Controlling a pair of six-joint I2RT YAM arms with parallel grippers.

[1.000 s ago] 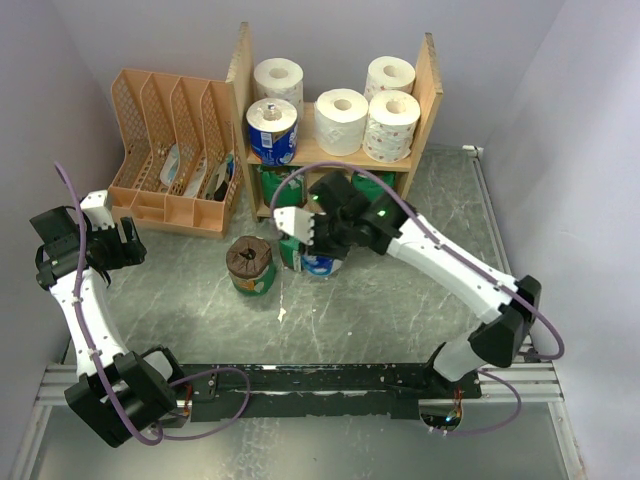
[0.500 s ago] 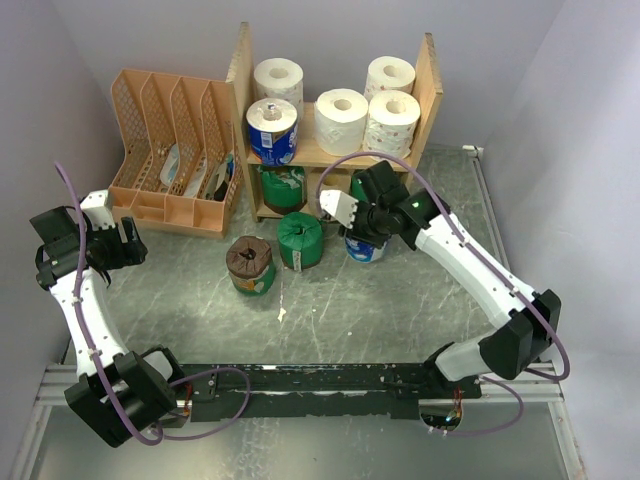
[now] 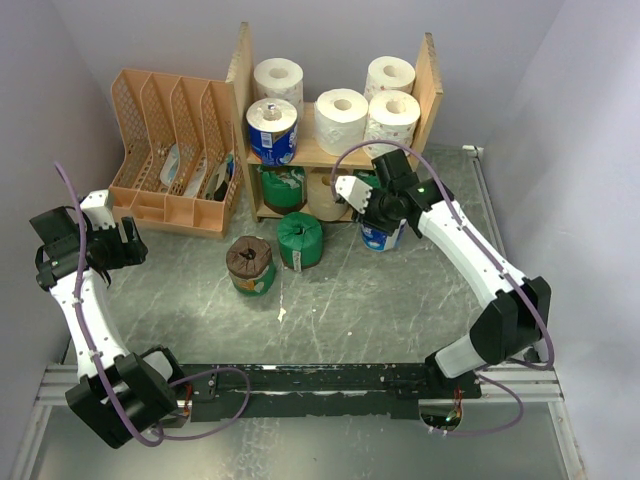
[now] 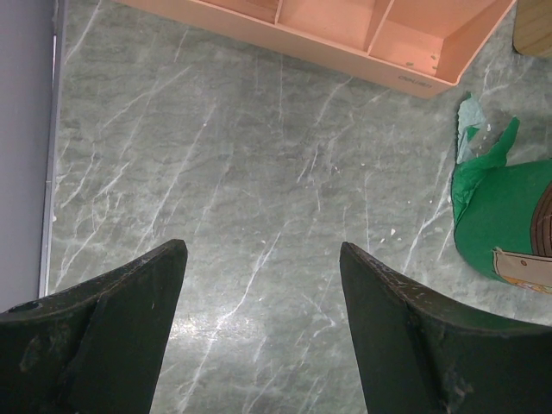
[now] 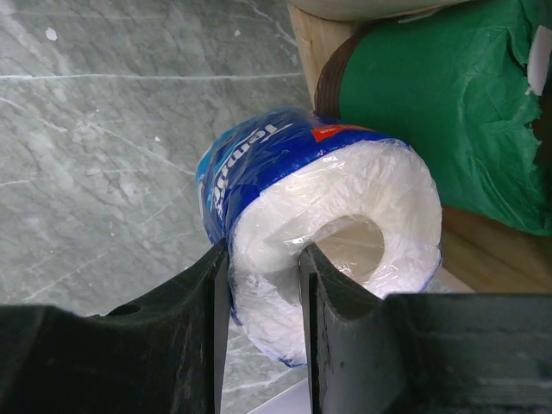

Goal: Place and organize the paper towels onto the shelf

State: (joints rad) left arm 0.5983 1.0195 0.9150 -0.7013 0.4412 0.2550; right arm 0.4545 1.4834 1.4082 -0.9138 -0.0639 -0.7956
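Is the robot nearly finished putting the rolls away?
More than half. The shelf holds five rolls on top, with a shelved green roll below. The right gripper is pinching a blue-wrapped roll by the lower tier. A loose green roll and a brown-topped roll wait on the table; the left gripper is open and empty.

Bright, even light falls from above, and shadows on the grey-green marbled table (image 3: 380, 300) are short and soft. A pale sheen lies on it between the fingers of the left claw (image 4: 261, 276). The right claw (image 5: 263, 259) looks dark and soft-edged. The blue plastic-wrapped white paper roll (image 5: 362, 198) glints faintly.
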